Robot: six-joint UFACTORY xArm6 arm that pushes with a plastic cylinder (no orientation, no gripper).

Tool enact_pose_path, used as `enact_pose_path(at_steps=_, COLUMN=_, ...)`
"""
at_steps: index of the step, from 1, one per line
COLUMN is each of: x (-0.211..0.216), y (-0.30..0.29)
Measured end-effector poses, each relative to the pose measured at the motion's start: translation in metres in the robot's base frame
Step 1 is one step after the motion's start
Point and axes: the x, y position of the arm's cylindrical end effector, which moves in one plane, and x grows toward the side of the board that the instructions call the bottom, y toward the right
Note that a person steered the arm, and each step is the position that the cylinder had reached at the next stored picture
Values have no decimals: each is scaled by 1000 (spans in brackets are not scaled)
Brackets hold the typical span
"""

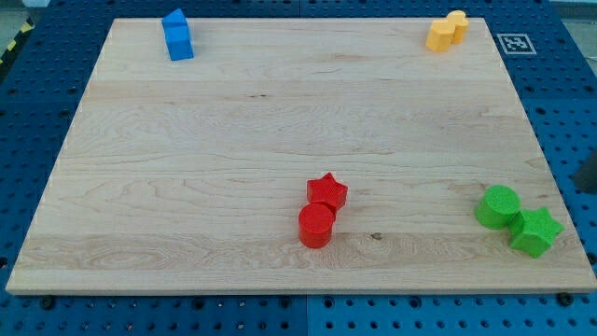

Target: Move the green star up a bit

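Note:
The green star (535, 231) lies near the board's lower right corner, close to the right edge. A green cylinder (497, 206) touches it on its upper left. My tip does not show in the camera view; only a dark shape (587, 175) sits at the view's right edge, above and right of the star.
A red star (326, 192) and a red cylinder (316, 225) touch each other at the bottom middle. A blue block (177, 35) stands at the top left and a yellow block (446, 31) at the top right. The wooden board (233, 140) lies on a blue pegboard table.

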Motion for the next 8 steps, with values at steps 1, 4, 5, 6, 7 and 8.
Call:
enact_pose_path(at_steps=1, x=23, y=4)
enact_pose_path(at_steps=4, x=45, y=4)
enact_pose_path(at_steps=5, x=47, y=4)
enact_pose_path(at_steps=6, x=65, y=4)
enact_pose_path(at_steps=7, x=89, y=-18)
enact_pose_path(at_steps=8, x=96, y=-69)
